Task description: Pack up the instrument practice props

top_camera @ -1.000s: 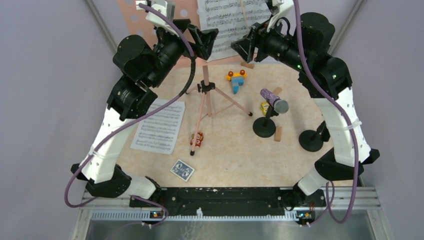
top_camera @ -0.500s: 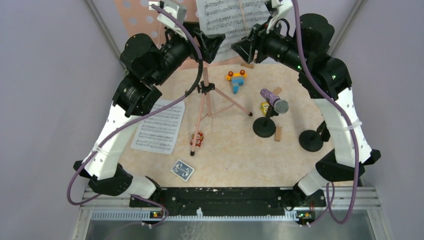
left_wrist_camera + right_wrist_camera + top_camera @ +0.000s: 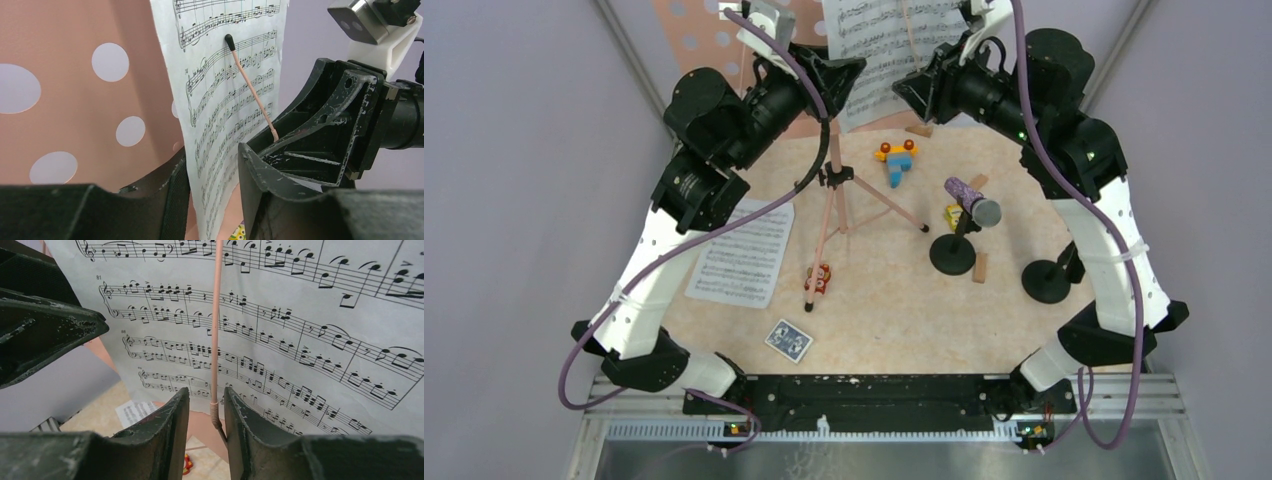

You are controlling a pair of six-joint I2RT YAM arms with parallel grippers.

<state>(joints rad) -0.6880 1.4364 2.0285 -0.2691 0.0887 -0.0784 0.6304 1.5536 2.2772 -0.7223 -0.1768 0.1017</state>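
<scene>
Removing the sheet-music page [image 3: 300, 340] from the salmon-pink music rack [image 3: 75, 125], upper centre of the overhead view. My left hand [image 3: 212, 150] straddles the page's left edge, fingers apart; my right hand [image 3: 206, 390] brackets the pink retaining wire [image 3: 216, 315], fingers close together, not gripping. Next, I judge: free the wire, pinch, lift the page clear. The rack's top is cut off; my arms hide its shelf; a second page [image 3: 742, 252] lies on the table [image 3: 874, 290] at left

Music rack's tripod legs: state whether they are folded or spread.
Spread. In the top view the tripod legs splay outward from the pole, and their feet stand well apart on the table.
</scene>
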